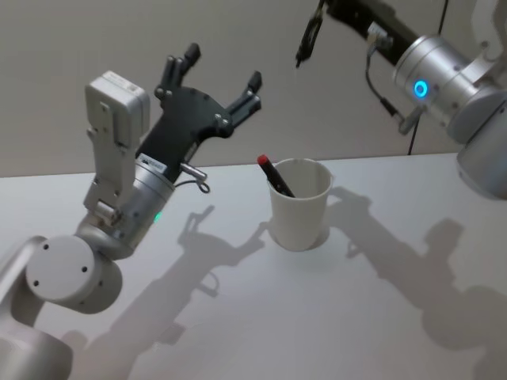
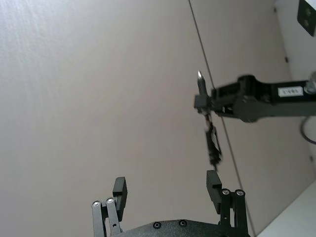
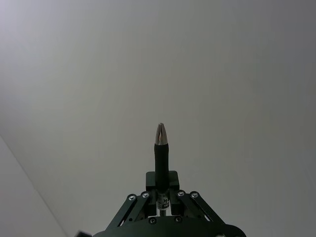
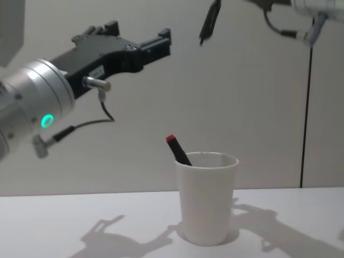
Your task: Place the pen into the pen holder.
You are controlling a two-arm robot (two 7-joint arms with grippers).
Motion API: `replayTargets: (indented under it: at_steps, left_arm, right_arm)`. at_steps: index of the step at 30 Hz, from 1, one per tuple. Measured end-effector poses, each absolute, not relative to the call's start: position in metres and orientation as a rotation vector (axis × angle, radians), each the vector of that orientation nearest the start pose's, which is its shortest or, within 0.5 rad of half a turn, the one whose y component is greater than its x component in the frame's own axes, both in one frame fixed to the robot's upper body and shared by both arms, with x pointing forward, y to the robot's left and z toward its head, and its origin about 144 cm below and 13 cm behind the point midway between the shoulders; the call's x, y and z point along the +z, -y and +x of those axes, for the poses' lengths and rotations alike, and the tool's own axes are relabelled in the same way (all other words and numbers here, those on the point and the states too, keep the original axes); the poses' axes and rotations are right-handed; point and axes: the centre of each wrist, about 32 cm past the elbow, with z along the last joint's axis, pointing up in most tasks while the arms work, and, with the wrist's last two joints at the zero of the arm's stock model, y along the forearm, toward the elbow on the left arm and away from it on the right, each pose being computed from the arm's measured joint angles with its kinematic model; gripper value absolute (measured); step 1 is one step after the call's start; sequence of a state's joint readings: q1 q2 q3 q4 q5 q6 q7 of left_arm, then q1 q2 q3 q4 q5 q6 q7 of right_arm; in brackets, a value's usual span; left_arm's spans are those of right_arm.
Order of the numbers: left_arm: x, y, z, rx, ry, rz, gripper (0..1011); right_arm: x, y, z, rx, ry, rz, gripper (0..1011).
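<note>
The white table (image 1: 261, 317) lies nearest, and on it the pen holder (image 1: 299, 203), a white paper cup, stands upright a little right of the middle. 1 pen with a red cap (image 1: 273, 175) already leans inside it, its red end poking above the rim on the robot's left side; in the chest view the cup (image 4: 207, 196) is upright and only that pen (image 4: 177, 148) tilts.

The left gripper (image 1: 218, 83) hangs raised in the air to the left of the cup, well above the table, its fingers spread apart and holding nothing. Its own wrist view shows the 2 fingertips (image 2: 120, 190) parted with bare wall between them.

Farther back and higher, the right gripper (image 1: 323, 9) is up by the wall above the cup, clamped on a 2nd black pen (image 1: 309, 36) that hangs downward from it. In the right wrist view the fingers (image 3: 160, 183) pinch this pen (image 3: 161, 158), its metal tip pointing away from the camera.
</note>
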State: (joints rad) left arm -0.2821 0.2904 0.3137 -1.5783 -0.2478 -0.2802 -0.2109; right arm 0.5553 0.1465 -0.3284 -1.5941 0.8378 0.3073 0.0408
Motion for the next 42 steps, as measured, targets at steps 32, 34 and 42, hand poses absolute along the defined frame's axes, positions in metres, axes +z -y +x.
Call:
replayTargets:
  at_steps: [32, 34, 42]
  left_arm:
    - [1.261, -0.234, 0.514, 1.155, 0.516, -0.187, 1001]
    - [1.261, -0.235, 0.514, 1.156, 0.518, -0.186, 1001]
    - [1.262, -0.235, 0.513, 1.160, 0.521, -0.184, 1001]
  right_arm:
    - [1.284, 0.134, 0.554, -0.903, -0.205, 0.097, 132]
    - [1.284, 0.134, 0.553, -0.905, -0.190, 0.100, 132]
    - [1.287, 0.133, 0.550, -0.917, -0.126, 0.086, 132]
